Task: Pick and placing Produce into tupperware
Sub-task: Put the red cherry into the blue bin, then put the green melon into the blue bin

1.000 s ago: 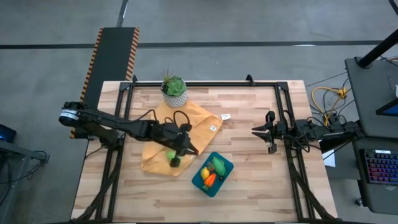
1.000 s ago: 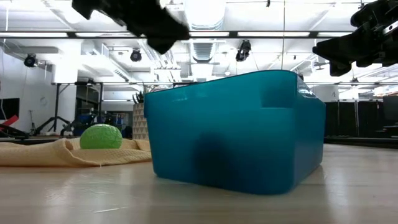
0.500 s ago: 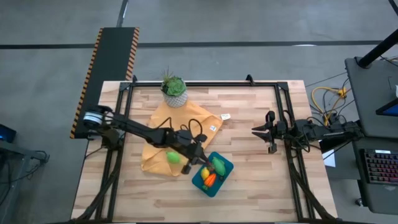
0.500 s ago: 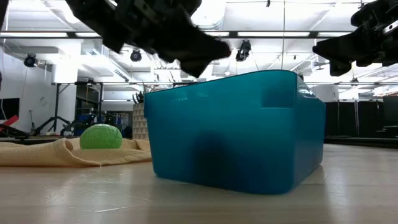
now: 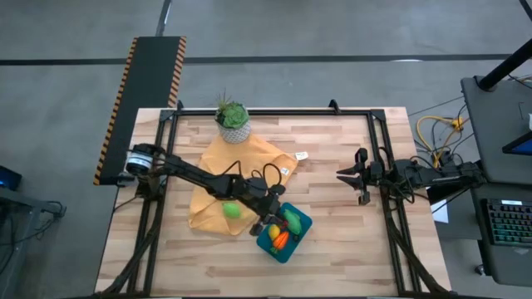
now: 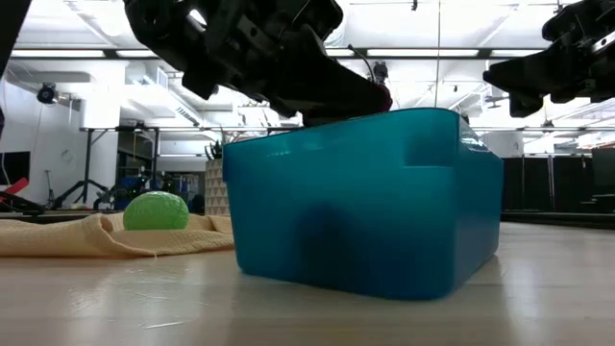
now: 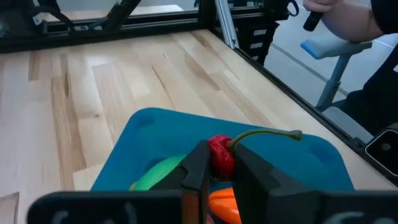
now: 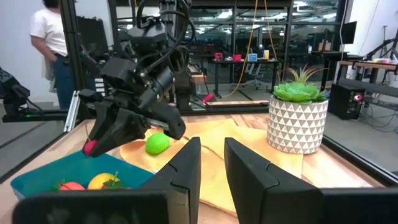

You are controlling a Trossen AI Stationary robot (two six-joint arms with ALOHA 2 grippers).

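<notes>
The teal tupperware (image 5: 298, 235) stands near the table's middle front and holds an orange carrot (image 5: 282, 241), a green piece (image 5: 293, 221) and a yellow piece (image 5: 274, 231). My left gripper (image 5: 270, 223) hangs over its left rim, shut on a small dark red piece (image 7: 219, 155) with a green stem. In the low view the gripper (image 6: 370, 96) sits just above the rim. A green oval piece (image 5: 231, 210) lies on the mustard cloth (image 5: 245, 166). My right gripper (image 5: 342, 174) waits at the table's right, fingers slightly apart, with nothing between them. My left gripper pinches the red piece's round body (image 7: 221, 163) between its two fingers. The fingers come from the table's left, slanting a little downward. The green stem (image 7: 267, 133) sticks out to the side, over one finger. The piece is lifted clear, above the inside of the tupperware (image 7: 149, 130).
A potted green plant (image 5: 232, 120) stands at the far edge behind the cloth. A black frame (image 5: 274, 110) runs along the table's far, left and right sides. Bare wood lies between the tupperware and my right gripper. People show in the room beyond the table (image 8: 53, 43).
My left gripper has gone from above the cloth beside the green oval piece toward the table's right and near edge, sinking and tipping downward, until it hangs over the tupperware's rim. The green oval piece has stayed on the cloth.
</notes>
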